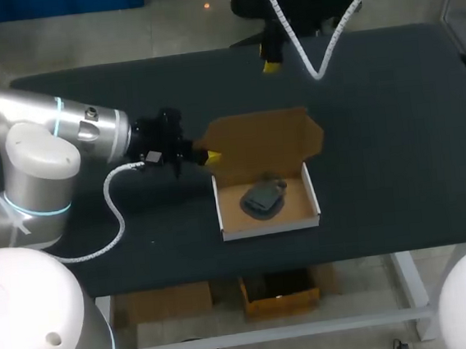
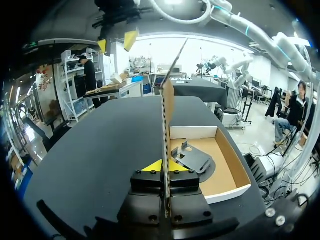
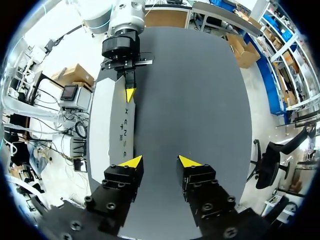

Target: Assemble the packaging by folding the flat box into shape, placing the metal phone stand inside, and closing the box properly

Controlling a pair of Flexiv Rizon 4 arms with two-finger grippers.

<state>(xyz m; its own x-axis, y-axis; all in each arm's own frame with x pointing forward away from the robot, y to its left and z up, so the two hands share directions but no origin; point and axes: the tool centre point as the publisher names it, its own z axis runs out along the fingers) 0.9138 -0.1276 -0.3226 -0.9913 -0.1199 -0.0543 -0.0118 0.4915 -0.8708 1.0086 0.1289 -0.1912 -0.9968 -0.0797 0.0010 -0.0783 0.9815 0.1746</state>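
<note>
The white cardboard box (image 1: 311,215) lies open at the table's middle, brown inside. The dark metal phone stand (image 1: 264,198) rests flat in its tray. Its brown lid (image 1: 262,137) stands raised from the back wall. My left gripper (image 1: 206,155) is shut on the lid's left edge. In the left wrist view the lid (image 2: 168,107) runs edge-on between the yellow tips (image 2: 165,167), with the tray (image 2: 235,170) and stand (image 2: 192,159) beside it. My right gripper (image 1: 270,62) hangs over the table's far edge. It is open and holds nothing (image 3: 160,161), well short of the lid's outer face (image 3: 124,131).
The dark table top (image 1: 393,126) stretches bare to the right of the box and behind it. My left arm's white cable (image 1: 114,204) loops on the table left of the box. The box's front wall lies close to the table's near edge.
</note>
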